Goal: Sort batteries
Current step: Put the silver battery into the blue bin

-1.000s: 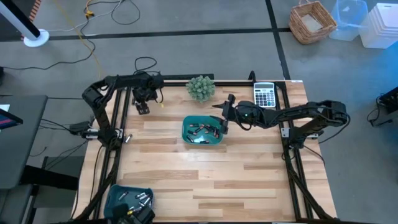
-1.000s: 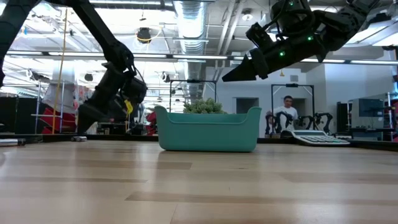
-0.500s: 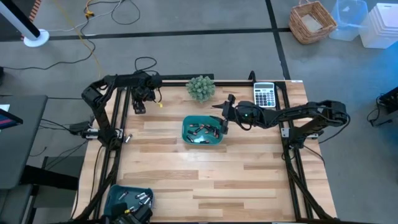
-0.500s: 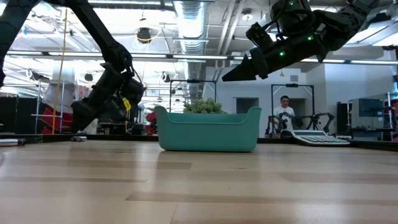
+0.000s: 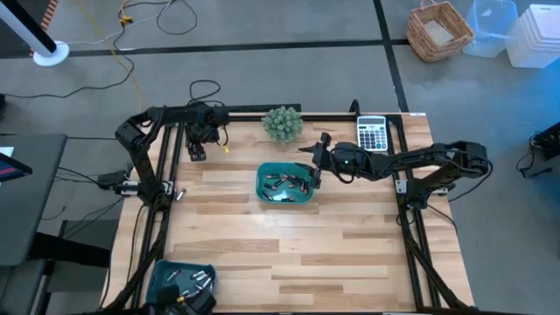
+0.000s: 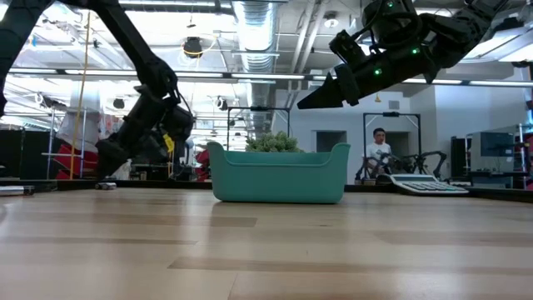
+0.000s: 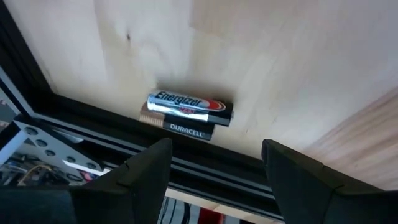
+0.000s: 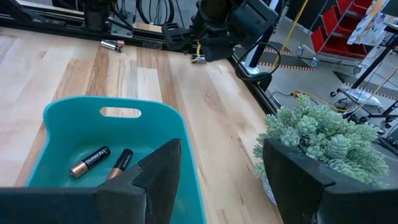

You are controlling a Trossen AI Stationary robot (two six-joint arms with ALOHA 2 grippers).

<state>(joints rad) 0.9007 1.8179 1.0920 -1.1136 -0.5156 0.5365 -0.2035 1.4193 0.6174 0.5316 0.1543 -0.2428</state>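
Left gripper: you have it low at the far left corner of the desk, jaws spread wide with nothing between them, pointing down at two batteries.
Batteries at the desk edge: two cells lie side by side and touching, a silver-and-black Energizer and a copper-topped Duracell, right against the dark frame rail.
Right gripper: you are hovering it above the right end of the centre tray, jaws wide and empty, raised clear of the tray's rim in the low view.
Centre tray: teal, in the middle of the desk, with several batteries loose inside; your right wrist view shows two of them lying on its floor.
Second tray: darker teal, at the near left corner, holding a few more cells.
Plant: sits at the far edge, behind the centre tray.
Calculator: far right corner of the desk.
Person: stands in the room beyond the desk, well away from both arms.
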